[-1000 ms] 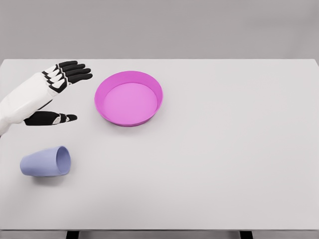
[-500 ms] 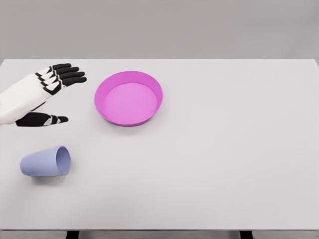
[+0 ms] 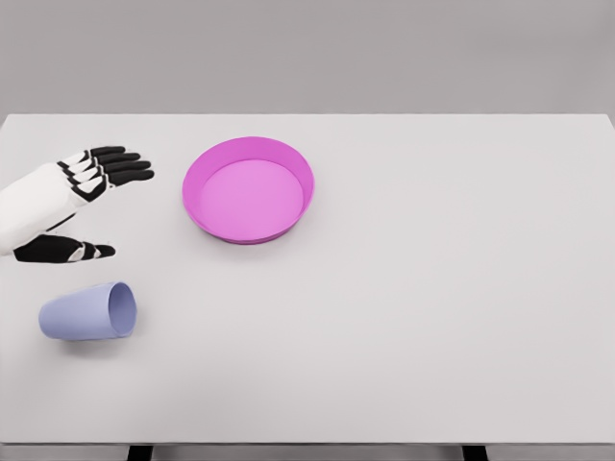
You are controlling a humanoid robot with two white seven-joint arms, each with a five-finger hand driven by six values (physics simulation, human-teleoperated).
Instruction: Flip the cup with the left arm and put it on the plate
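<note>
Head view.

Item 1, cup (image 3: 87, 312): lies on its side on the table (image 3: 432, 288), near the front left corner. Its open mouth faces right and its closed base points left. It sits just below my left hand (image 3: 67, 197) in the picture, nearer to me, apart from it and not touched. The thumb tip is the part of the hand closest to it.

Item 2, plate (image 3: 249, 188): rests flat on the table to the right of my hand and further back than the cup, well apart from the cup. Nothing lies in it.

Materials and shapes. Cup: pale lavender-blue, smooth and matte, a slightly tapered cylinder that is wider at the mouth, with a soft shadow beneath it. Plate: bright magenta, round and shallow, with a raised sloping rim and a flat, lighter pink floor. Table: plain white, smooth and rectangular, against a grey backdrop.

Pose of my left arm: the white forearm enters from the left edge and angles up and to the right. The hand is held edge-up, the palm turned toward the cup side. The four black fingers (image 3: 120, 165) are stretched out together toward the plate, and the thumb (image 3: 72, 250) is set wide apart below them. The hand is open wide and holds nothing.
</note>
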